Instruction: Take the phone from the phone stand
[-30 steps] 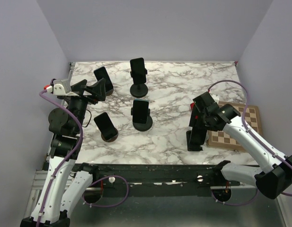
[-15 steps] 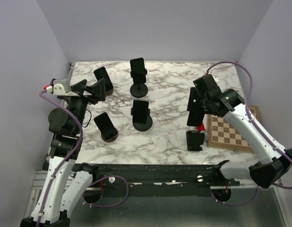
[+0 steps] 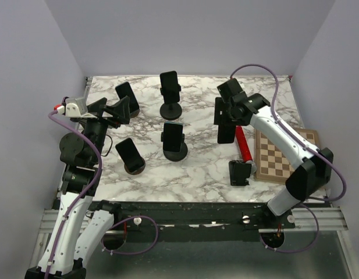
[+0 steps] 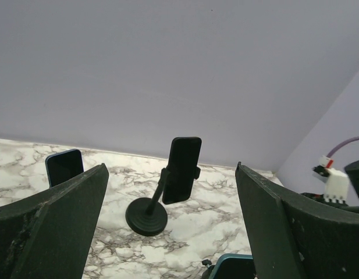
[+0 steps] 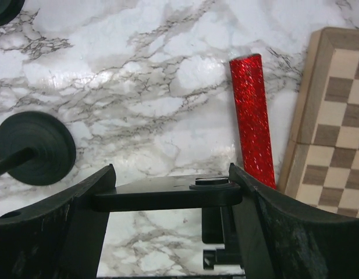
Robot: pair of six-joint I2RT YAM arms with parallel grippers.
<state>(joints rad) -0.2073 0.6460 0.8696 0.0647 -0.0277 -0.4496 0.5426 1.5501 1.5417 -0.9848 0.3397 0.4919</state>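
Note:
My right gripper (image 3: 225, 114) is shut on a black phone (image 3: 226, 129) and holds it in the air above the marble table. In the right wrist view the phone (image 5: 167, 195) spans edge-on between both fingers of that gripper (image 5: 170, 196). The small black phone stand (image 3: 239, 173) near the front edge stands without a phone; the right wrist view shows this stand (image 5: 221, 244) below the held phone. My left gripper (image 3: 117, 108) hangs open at the far left with nothing between its wide-apart fingers (image 4: 51, 226).
Other phones sit on stands: one at the back (image 3: 169, 87), one in the middle (image 3: 173, 136), two at the left (image 3: 127, 96) (image 3: 128, 152). A red glittery stick (image 3: 243, 145) lies beside a chessboard (image 3: 287, 157) at the right.
My right arm has lifted the phone off the front stand and carried it up and toward the back left. The left arm has not moved.

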